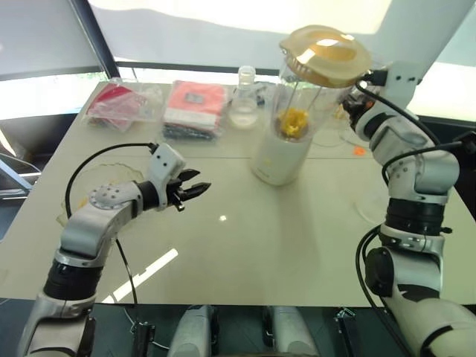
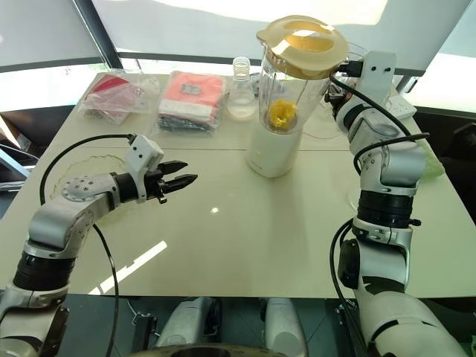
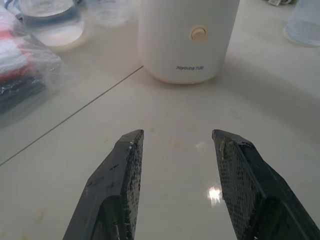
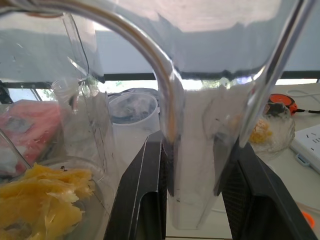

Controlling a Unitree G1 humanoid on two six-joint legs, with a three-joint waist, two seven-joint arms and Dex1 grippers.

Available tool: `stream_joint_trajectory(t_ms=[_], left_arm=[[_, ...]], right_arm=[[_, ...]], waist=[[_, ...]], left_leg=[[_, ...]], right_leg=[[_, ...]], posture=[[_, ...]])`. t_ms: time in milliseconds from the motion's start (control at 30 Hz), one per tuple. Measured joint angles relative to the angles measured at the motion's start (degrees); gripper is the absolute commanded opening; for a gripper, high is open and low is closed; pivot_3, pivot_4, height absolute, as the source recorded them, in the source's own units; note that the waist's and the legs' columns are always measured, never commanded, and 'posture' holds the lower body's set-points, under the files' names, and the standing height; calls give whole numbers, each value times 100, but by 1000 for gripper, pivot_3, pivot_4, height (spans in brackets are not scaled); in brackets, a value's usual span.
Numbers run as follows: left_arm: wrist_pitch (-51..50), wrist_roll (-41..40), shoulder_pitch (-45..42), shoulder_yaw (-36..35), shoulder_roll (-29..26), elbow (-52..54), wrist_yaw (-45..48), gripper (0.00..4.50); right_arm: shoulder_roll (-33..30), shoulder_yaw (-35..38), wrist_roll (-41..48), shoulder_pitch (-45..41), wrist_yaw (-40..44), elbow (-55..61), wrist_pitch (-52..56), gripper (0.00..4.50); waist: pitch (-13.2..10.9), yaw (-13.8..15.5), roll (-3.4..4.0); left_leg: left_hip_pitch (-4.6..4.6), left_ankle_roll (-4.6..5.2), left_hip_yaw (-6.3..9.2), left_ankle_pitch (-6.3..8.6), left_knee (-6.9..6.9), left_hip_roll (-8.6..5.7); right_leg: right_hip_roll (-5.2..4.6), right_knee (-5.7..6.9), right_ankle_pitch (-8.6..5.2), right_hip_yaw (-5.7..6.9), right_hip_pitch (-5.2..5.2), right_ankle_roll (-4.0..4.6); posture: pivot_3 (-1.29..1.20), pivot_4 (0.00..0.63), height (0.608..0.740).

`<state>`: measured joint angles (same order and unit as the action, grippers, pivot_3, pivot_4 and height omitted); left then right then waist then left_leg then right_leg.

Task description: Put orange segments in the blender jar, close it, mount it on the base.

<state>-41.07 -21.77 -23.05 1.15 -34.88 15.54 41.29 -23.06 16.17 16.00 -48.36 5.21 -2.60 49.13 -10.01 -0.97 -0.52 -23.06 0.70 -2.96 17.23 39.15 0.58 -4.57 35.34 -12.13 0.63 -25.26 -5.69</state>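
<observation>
Cream table (image 1: 245,245) under bright windows (image 1: 223,30), bearing wrapped packets (image 1: 195,108).

Table (image 1: 245,253): cream top, seam line across, glare spots near middle. Two clear bags at far left edge, side by side: one with red contents (image 1: 115,104), one with pink-orange and dark contents (image 1: 195,108). Small glass flask (image 1: 245,97) just beside second bag, upright. Shallow glass bowl (image 2: 74,172) at left side. Orange object (image 4: 281,105) and white power strip (image 4: 311,145) at far right.
</observation>
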Motion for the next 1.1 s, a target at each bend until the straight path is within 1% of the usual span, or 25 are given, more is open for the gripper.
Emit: stream_joint_trajectory(t_ms=[133, 233, 433, 600, 733, 833, 900, 1100], left_arm=[[52, 8, -35, 15, -2, -83, 33, 2236], [74, 55, -35, 26, -2, -129, 32, 2236], [155, 140, -34, 43, 13, -144, 19, 2236], [165, 195, -34, 72, 56, -145, -23, 2236], [166, 209, -33, 115, 99, -145, -33, 2236], [167, 234, -33, 146, 119, -145, -41, 2236], [177, 242, -34, 149, 131, -145, -45, 2236], [194, 257, -34, 154, 140, -181, -51, 2236]], right_arm=[[-41, -114, -17, -42, 91, -69, -33, 971], [-77, -198, -89, -190, 174, -331, -104, 971], [-98, -370, -245, -691, 258, -1107, -236, 971], [-41, -313, -257, -1072, 173, -1551, -80, 971], [59, -259, -253, -1091, 165, -1557, -32, 971], [205, -212, -249, -1131, 83, -1477, 124, 971], [331, -207, -249, -1131, 12, -1319, 282, 971], [551, -210, -307, -1136, -280, -861, 787, 971]], waist=[[0, -3, 0], [0, -7, 0], [0, -10, 0], [0, -20, 0], [0, -46, 0], [0, -121, 0], [0, -175, 0], [-1, -219, 1]], left_leg=[[14, 0, -1, 0, 0, 0], [23, 0, -3, 0, 0, 0], [37, 1, -3, 0, -2, 1], [39, 1, -5, 0, -2, 2], [45, 1, -8, 0, -2, 6], [48, 0, -6, 0, -2, 9], [53, 0, -8, 1, -5, 12], [56, 0, -6, 1, -17, 23]], right_leg=[[0, 2, 0, 0, 13, 0], [0, 0, -1, -1, 21, 1], [0, 0, -1, -2, 33, 1], [0, -1, -1, -3, 35, 2], [2, 1, 0, -5, 37, 2], [5, 7, 0, -5, 38, 3], [7, 9, 1, -7, 37, 3], [17, 10, 1, -7, 34, 6]], posture=[[0, 150, 740], [0, 150, 740], [0, 150, 740], [0, 150, 740], [0, 150, 740], [0, 150, 740], [0, 150, 740], [0, 150, 740]])
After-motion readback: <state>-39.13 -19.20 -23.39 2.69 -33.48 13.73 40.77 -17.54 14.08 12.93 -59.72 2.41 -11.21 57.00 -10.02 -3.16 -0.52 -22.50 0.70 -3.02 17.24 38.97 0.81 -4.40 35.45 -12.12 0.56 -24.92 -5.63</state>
